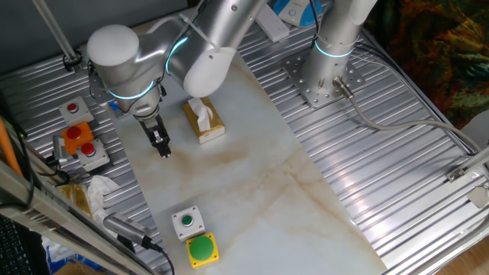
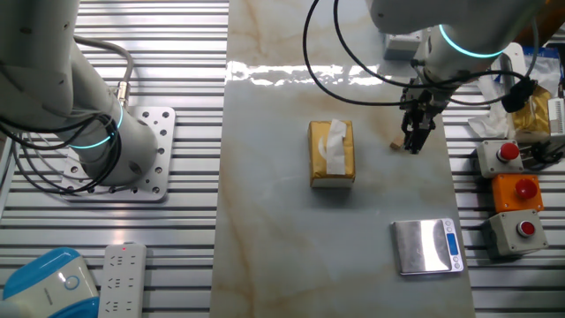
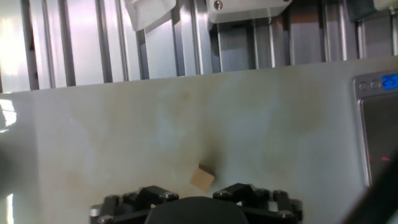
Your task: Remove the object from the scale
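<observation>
Tan block [image 3: 203,179] lies on the desk, off the scale [image 2: 427,246]; gripper [image 2: 413,146], whose finger gap I cannot tell, should rise straight.

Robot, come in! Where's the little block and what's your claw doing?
Claw just above the table, open or shut unclear. Little block lies on the table by the claw, off the scale. Nothing in the way.

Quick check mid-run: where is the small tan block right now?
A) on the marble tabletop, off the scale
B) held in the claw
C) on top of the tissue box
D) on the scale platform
A: the tan block lies on the marble tabletop, clear of the scale, whose platform is bare.
</observation>
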Robot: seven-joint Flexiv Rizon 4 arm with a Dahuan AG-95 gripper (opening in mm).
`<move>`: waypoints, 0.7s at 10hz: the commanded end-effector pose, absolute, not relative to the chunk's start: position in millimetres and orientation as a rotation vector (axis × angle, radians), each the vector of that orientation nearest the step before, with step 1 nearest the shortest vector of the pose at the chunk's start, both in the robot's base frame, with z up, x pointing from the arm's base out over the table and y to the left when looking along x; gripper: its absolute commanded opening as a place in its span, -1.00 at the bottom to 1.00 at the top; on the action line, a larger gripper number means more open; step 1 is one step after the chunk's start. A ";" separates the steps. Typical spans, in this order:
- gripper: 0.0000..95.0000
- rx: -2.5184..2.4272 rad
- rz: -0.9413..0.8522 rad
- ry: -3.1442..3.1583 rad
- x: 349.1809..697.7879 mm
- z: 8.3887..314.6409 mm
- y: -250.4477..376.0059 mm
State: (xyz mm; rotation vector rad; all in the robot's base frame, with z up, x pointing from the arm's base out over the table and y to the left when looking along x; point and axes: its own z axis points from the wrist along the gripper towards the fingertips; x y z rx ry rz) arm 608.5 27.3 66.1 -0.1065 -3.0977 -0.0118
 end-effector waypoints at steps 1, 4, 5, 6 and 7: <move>1.00 -0.077 -0.009 -3.095 605.7 78.6 21.9; 0.60 -0.039 0.005 -3.103 599.3 104.4 14.9; 0.60 -0.023 0.003 -3.106 594.9 116.8 11.6; 0.60 0.007 -0.002 -3.107 590.4 129.6 6.2; 0.60 0.025 -0.009 -3.103 586.1 140.7 0.5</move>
